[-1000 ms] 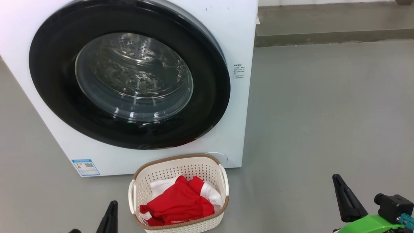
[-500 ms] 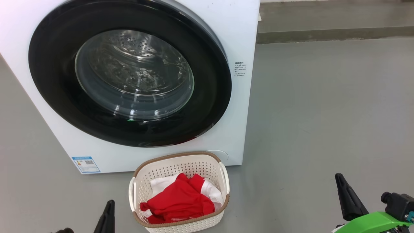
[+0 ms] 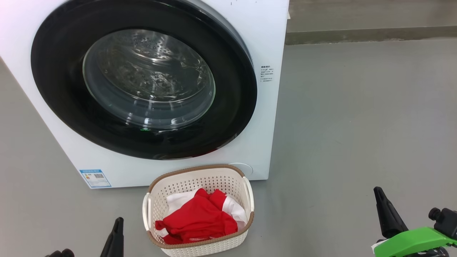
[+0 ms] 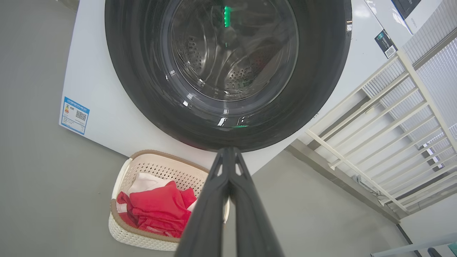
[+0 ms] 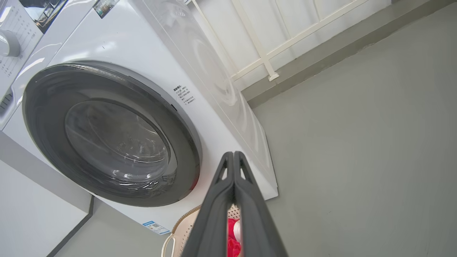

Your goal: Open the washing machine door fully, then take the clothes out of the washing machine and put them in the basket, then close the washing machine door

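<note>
grey floor, basket of clothes right by the washing machine, its door looks shut i think. left gripper and right gripper both clenched, empty.

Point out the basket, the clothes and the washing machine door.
basket (image 3: 196, 167), head view, brown rear rim.
clothes (image 3: 200, 221), head view, red top fabric.
washing machine door (image 3: 53, 75), head view, black rim's left side.

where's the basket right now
In the head view the basket sits on the floor at bottom centre, just in front of the washing machine and below its shut door, with the clothes inside.
</note>
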### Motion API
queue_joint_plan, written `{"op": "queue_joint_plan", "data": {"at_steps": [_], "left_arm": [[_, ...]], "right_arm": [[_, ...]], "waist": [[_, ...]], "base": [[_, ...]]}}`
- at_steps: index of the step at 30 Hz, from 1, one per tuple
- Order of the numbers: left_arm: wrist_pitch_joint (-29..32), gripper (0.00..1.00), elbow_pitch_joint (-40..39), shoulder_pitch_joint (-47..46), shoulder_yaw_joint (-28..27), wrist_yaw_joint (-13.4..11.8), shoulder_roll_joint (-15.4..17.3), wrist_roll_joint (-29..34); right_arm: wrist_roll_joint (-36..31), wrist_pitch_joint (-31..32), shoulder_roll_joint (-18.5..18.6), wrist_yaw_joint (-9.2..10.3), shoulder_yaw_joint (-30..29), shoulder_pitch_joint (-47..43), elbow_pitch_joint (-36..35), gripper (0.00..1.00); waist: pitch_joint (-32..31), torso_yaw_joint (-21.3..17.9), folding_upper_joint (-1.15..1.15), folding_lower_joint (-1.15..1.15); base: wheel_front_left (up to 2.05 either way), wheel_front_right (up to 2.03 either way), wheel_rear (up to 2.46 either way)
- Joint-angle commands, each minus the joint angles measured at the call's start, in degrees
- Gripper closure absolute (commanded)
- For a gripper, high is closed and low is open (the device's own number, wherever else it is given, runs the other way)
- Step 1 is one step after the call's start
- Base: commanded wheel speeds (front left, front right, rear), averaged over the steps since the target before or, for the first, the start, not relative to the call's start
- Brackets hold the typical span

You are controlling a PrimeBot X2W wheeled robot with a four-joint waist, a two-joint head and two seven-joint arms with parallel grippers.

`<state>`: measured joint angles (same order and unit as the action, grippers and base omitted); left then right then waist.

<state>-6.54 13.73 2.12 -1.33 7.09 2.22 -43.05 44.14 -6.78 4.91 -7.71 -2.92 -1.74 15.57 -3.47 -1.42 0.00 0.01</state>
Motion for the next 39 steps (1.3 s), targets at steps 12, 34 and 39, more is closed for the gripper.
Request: {"op": "queue_joint_plan", "data": {"at_steps": [12,34,39], "left_arm": [[2.22,1.0,-0.94,-3.48,-1.75,0.19,0.41,-8.3],[5.68,1.0,-0.54,-5.02,-2.86,0.26,0.49,-21.31],[6.66,1.0,-0.43,-5.46,-3.17,0.28,0.51,-25.03]], "right_arm": [[8.59,2.2,0.09,0.1,-0.51,3.77,-1.54,1.0],[21.16,5.74,-0.59,0.14,-1.51,5.09,-1.54,1.0],[24.76,6.75,-0.78,0.15,-1.8,5.47,-1.54,1.0]], "waist": [[0.57,0.23,0.0,-0.01],[1.55,0.61,0.0,-0.01],[1.83,0.72,0.0,-0.01]], "base": [[0.0,0.0,0.0],[0.0,0.0,0.0],[0.0,0.0,0.0]]}}
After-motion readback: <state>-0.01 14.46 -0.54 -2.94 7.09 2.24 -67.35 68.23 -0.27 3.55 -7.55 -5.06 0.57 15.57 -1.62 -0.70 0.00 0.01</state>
